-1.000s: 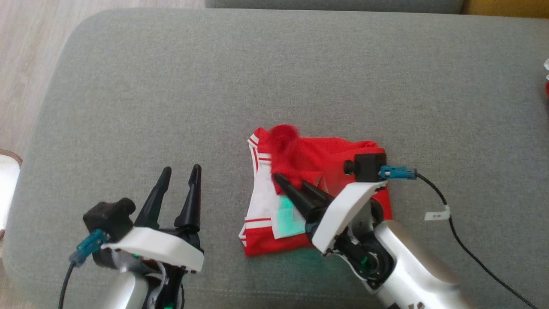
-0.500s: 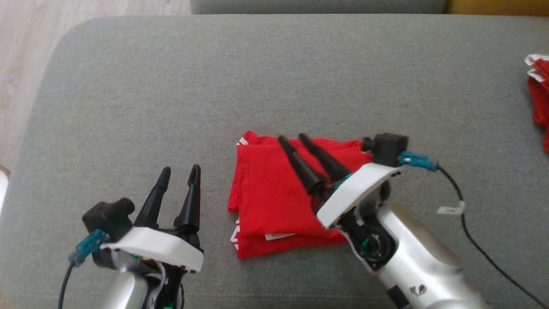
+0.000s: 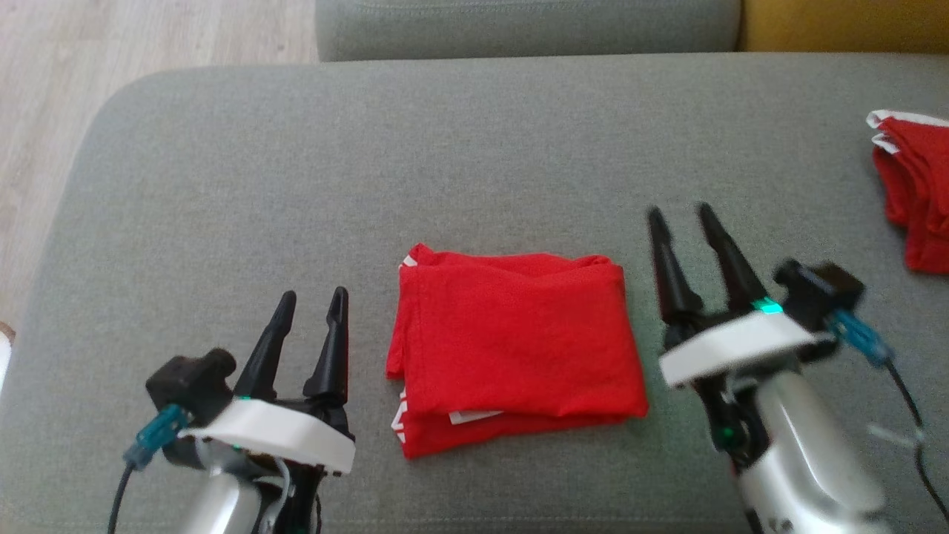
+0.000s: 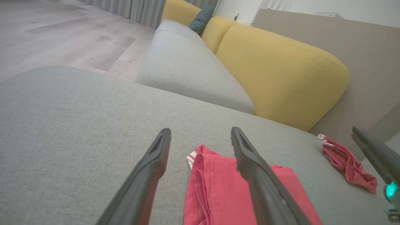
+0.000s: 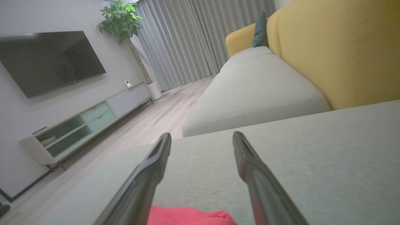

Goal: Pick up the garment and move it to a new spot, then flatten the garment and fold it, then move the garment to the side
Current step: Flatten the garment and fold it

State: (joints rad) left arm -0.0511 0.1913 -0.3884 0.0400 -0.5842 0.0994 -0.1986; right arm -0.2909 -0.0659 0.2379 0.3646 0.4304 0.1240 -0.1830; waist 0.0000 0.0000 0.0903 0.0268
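A soft red fabric garment (image 3: 515, 348), folded into a plump rectangle with white trim at one edge, is laid on the grey woven seat cushion (image 3: 371, 163) between the left gripper (image 3: 313, 294) and the right gripper (image 3: 678, 210), both held apart and empty.

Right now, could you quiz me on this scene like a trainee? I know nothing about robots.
1. What lies between the left gripper and the right gripper? A) a towel; B) a folded red garment; C) a pillow.
2. True or false: the right gripper is clamped on that garment.
3. Fill in: a second red garment lies at the far ____ side of the cushion.
Key: 1 B; 2 false; 3 right.
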